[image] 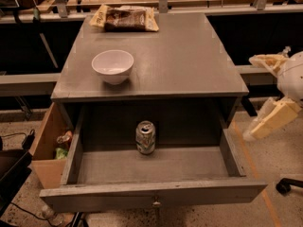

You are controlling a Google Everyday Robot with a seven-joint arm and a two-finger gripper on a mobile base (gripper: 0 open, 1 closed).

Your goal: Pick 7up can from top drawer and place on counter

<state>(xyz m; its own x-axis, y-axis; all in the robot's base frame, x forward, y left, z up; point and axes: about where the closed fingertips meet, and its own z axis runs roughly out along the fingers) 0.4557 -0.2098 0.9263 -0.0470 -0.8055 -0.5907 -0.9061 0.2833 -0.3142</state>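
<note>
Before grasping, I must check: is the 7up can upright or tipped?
Upright: the 7up can stands in the top drawer, silver lid up. The gripper is outside, at right.
</note>
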